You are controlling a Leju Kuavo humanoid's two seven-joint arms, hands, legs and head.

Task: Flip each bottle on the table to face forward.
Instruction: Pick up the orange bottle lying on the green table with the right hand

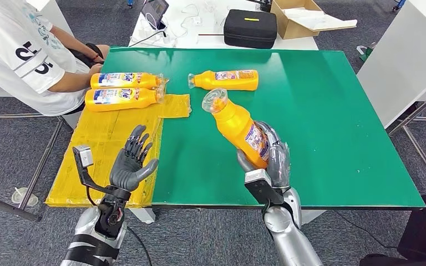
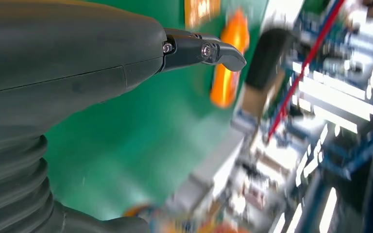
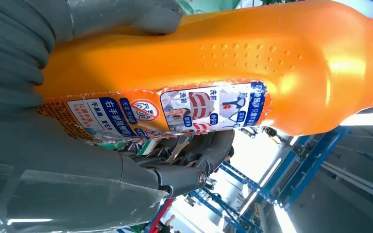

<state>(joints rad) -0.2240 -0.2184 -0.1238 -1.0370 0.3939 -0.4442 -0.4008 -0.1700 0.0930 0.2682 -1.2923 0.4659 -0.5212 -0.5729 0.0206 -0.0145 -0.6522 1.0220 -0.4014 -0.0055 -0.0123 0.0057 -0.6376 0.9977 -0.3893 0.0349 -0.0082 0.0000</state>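
My right hand (image 1: pixel 270 160) grips an orange detergent bottle (image 1: pixel 238 124), raised over the green table (image 1: pixel 333 127) w/ cap tilted away, mid-flip I'd say. Left hand (image 1: pixel 132 162) free, fingers spread. Two bottles (image 1: pixel 125 90) look sorted on the yellow mat (image 1: pixel 105 149); one bottle (image 1: pixel 226 80) prob. left.

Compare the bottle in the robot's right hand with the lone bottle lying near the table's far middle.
The held bottle is lifted off the green table and tilted, cap away from the robot; the lone bottle lies flat on its side, cap pointing left. The right robot hand grips the held one; nothing touches the lone one. Both are orange with clear caps and printed labels.
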